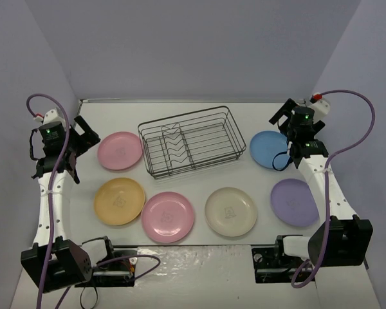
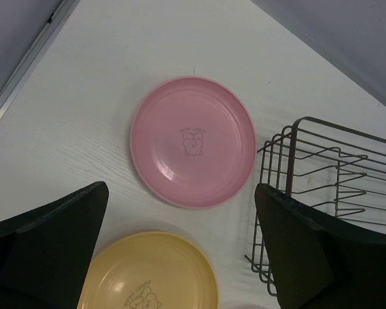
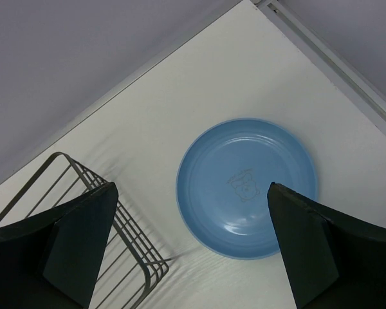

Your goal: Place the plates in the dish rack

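Over white table (image 1: 116,116), hovering with left gripper (image 2: 180,188) gaping, empty, above pink plate (image 2: 193,143), rack (image 2: 321,167) to right; with right gripper (image 3: 192,187) likewise gaping, empty, above blue plate (image 3: 247,187), rack to left. Probably lining up rim grabs.

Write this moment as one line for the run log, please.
dish rack: empty | plates: six, flat on table | left gripper: open, near far pink plate | right gripper: open, near blue plate
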### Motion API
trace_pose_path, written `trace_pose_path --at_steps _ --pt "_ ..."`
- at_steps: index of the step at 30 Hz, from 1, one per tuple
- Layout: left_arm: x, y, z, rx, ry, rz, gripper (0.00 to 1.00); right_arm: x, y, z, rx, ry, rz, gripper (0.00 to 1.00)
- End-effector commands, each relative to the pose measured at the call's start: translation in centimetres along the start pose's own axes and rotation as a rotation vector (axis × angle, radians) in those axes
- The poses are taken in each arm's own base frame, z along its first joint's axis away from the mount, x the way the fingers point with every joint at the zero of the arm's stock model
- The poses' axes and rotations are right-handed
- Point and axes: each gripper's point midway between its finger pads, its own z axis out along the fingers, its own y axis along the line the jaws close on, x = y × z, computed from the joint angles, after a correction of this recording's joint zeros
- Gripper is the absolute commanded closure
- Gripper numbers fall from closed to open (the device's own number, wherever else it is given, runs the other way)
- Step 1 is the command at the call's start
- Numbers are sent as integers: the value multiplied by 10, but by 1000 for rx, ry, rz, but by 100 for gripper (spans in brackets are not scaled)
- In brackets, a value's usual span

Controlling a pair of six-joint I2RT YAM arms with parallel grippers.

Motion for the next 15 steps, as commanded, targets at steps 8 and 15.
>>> trace_pose_path --at_steps 8,15 --pt "-21 -17 -6 79 -88 13 3 -32 -27 29 134 -68 -31 0" --pt "-15 -13 2 66 -64 2 3 0 -63 75 146 99 -143 0"
